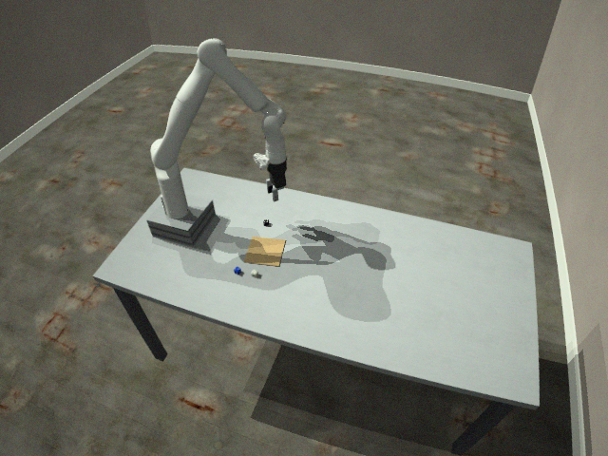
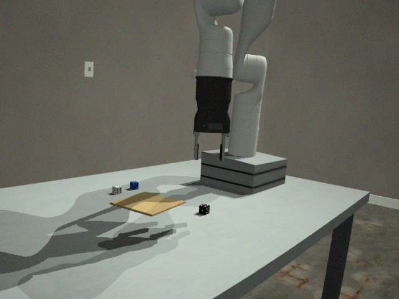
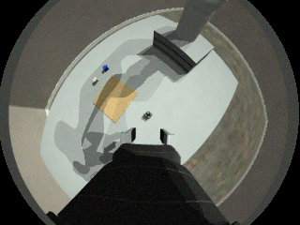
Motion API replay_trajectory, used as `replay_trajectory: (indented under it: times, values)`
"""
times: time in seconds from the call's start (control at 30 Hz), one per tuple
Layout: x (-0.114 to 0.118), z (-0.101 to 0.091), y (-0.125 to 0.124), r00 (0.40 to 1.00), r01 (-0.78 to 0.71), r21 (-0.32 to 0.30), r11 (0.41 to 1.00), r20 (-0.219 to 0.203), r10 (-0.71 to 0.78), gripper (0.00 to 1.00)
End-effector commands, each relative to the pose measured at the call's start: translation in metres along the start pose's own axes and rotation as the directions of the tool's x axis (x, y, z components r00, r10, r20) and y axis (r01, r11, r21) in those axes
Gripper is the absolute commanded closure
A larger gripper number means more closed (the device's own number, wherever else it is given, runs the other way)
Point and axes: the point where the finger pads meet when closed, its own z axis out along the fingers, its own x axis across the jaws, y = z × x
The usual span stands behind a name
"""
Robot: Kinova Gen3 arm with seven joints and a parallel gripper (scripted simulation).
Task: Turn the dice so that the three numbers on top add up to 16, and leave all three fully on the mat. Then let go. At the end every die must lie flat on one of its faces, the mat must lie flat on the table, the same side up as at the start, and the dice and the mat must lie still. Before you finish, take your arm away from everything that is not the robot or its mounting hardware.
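Note:
My gripper (image 1: 272, 194) (image 2: 209, 159) (image 3: 147, 133) is open and empty, high above the table. A black die (image 1: 266, 222) (image 2: 204, 208) (image 3: 147, 115) with white pips lies flat on the table beside the mat, below the gripper. The tan square mat (image 1: 265, 243) (image 2: 154, 210) (image 3: 114, 114) lies flat on the table. A white die (image 1: 255, 273) (image 2: 116, 189) (image 3: 95, 81) with dark pips and a blue die (image 1: 237, 270) (image 2: 134, 185) (image 3: 105, 68) lie close together on the table, past the mat's opposite side. The top numbers are too small to read surely.
The arm stands on a grey block base (image 1: 171, 229) (image 2: 225, 175) (image 3: 173, 53) on the table (image 1: 442, 304) (image 2: 257, 238) (image 3: 206, 94). The arm's shadows fall across the mat and part of the table, and over the white and blue dice.

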Motion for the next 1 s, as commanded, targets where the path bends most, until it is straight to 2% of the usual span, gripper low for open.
replay_trajectory:
  times: [0.0, 0.07, 0.13, 0.2, 0.33, 0.43, 0.97]
  values:
    - [0.0, 0.0, -0.003, 0.999, -0.036, -0.001, 0.999, 0.0, 0.036, 0.0]
    - [-0.001, 0.001, -0.008, 0.994, -0.113, -0.001, 0.994, -0.001, 0.113, 0.0]
    - [-0.001, 0.001, -0.008, 0.994, -0.113, -0.001, 0.994, -0.001, 0.113, 0.0]
    - [-0.001, 0.003, -0.016, 0.975, -0.221, -0.001, 0.975, -0.001, 0.221, 0.0]
    - [-0.002, 0.006, -0.032, 0.898, -0.439, -0.003, 0.898, -0.001, 0.439, 0.0]
    - [-0.002, 0.007, -0.038, 0.848, -0.53, -0.005, 0.848, -0.001, 0.53, 0.0]
    - [-0.003, 0.007, -0.039, 0.837, -0.547, -0.005, 0.837, -0.001, 0.547, 0.0]
